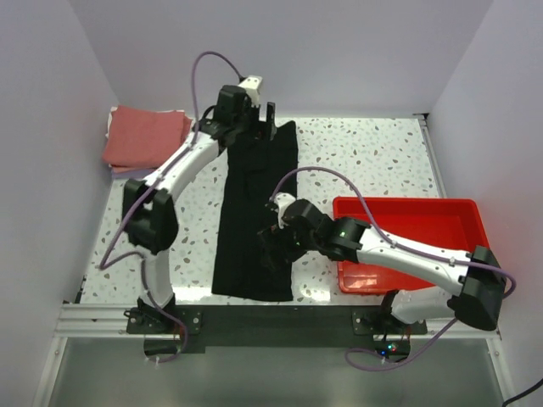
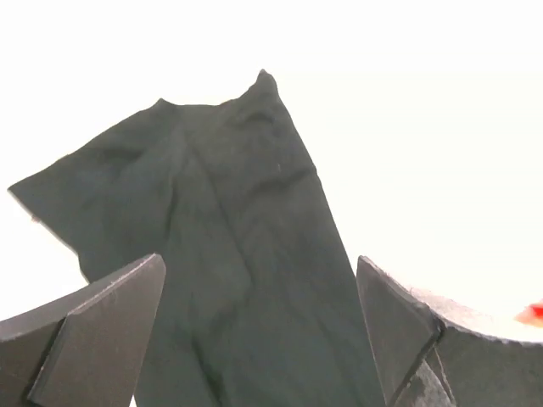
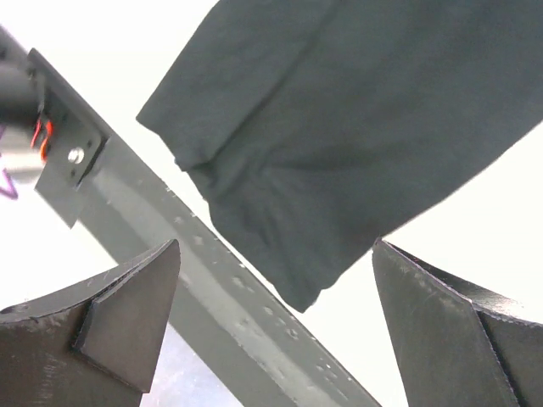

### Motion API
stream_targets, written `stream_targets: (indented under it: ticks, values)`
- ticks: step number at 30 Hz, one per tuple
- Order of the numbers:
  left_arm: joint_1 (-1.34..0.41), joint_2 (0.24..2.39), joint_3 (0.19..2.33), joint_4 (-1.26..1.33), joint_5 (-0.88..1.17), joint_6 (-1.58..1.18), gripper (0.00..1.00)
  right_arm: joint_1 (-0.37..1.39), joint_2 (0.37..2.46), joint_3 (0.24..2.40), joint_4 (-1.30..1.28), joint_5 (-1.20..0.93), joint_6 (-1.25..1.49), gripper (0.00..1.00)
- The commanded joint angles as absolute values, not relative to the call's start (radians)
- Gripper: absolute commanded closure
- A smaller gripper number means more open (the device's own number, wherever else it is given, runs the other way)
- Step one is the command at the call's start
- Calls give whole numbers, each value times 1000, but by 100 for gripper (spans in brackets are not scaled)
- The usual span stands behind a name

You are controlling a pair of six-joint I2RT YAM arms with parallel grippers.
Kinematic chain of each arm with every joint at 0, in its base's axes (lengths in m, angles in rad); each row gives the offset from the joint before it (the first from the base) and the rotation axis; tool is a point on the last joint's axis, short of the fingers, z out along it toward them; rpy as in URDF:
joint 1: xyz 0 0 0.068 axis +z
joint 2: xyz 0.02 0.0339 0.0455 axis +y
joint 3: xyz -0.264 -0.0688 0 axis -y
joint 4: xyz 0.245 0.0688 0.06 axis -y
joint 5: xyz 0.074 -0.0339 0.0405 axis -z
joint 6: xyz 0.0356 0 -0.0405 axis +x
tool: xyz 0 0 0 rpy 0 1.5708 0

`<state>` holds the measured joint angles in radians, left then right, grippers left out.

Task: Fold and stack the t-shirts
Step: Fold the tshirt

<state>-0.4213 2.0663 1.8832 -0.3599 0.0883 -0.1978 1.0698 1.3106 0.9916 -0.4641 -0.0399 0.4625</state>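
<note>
The black t-shirt [image 1: 254,212] lies folded into a long narrow strip down the middle of the table, from the far edge to the near edge. My left gripper [image 1: 259,120] hovers open over its far end; the cloth [image 2: 246,254] shows between its fingers. My right gripper [image 1: 273,242] hovers open over the strip's near right part; the shirt's near corner [image 3: 339,144] shows in its view. A salmon-red t-shirt [image 1: 146,136] lies folded at the far left on top of a pale lavender one [image 1: 117,170]. White cloth shows at the edges of that stack.
A red plastic tray [image 1: 407,222] stands on the right side of the table, under my right arm. The grey metal rail [image 1: 254,320] runs along the near edge and shows in the right wrist view [image 3: 221,297]. White walls enclose the table.
</note>
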Motion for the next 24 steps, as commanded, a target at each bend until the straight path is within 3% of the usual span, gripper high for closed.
stream_targets:
  ticks: [1,5,8,14,20,24]
  values:
    - [-452,1779,1612,-321,11,-319,0,1055,1224,943,-477,32,531,1]
    - [-482,1498,1138,-296,-144,-576,0,1037,1163,898,-515,89,581,1]
    - [-509,1335,918,-351,-170,-708,0,1029,1135,845,-509,29,591,1]
    - [-644,1120,720,-645,-276,-934,0,1028,1134,773,-503,-54,603,1]
    - [-719,918,566,-865,-204,-1150,0,1028,1120,663,-387,-184,684,1]
    - [-739,830,486,-890,-129,-1218,6,1029,1124,623,-324,-212,733,1]
